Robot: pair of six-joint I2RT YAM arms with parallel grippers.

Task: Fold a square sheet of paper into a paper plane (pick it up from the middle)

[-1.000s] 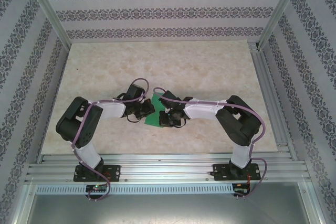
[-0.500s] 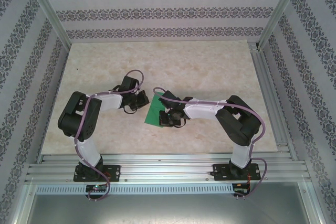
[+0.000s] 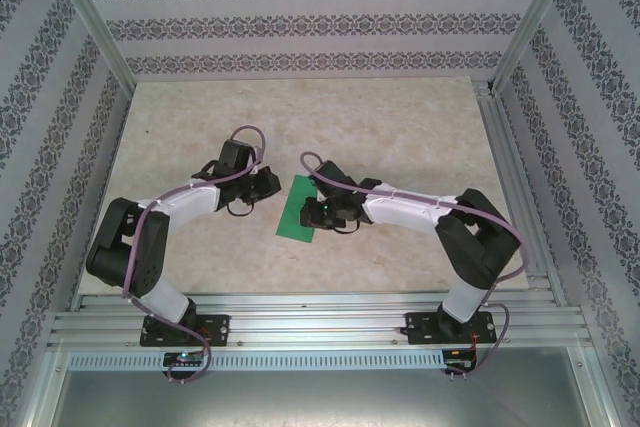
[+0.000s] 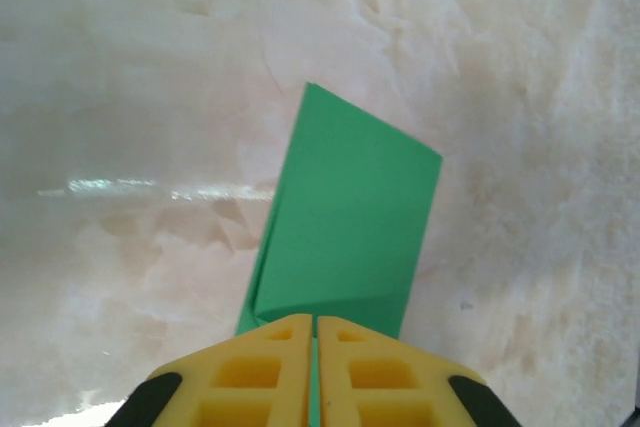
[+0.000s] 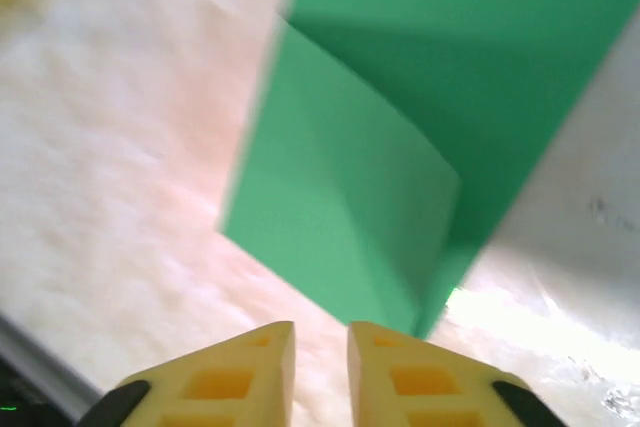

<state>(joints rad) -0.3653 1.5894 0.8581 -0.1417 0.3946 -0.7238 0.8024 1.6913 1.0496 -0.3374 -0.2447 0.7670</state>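
Note:
The square sheet of paper [image 3: 293, 221] is bright green and folded into a narrow strip lying on the table's middle. In the left wrist view the paper [image 4: 350, 207] has a raised flap along its near end. My left gripper [image 3: 270, 187] sits at the strip's upper left edge. Its fingertips [image 4: 315, 319] are pressed almost together, with a hairline slit showing green. My right gripper [image 3: 311, 210] hovers over the strip's right edge. Its jaws [image 5: 320, 327] stand slightly apart with nothing between them, just short of the paper [image 5: 350, 207].
The pale marble table [image 3: 400, 127] has free room all round the paper. An aluminium rail [image 3: 320, 322] runs along the near edge, a frame rail [image 3: 515, 187] along the right side, and patterned walls enclose the rest.
My left gripper has drawn back to the left, off the paper. The right gripper has parted its jaws and risen from the strip. The paper now lies mostly uncovered.

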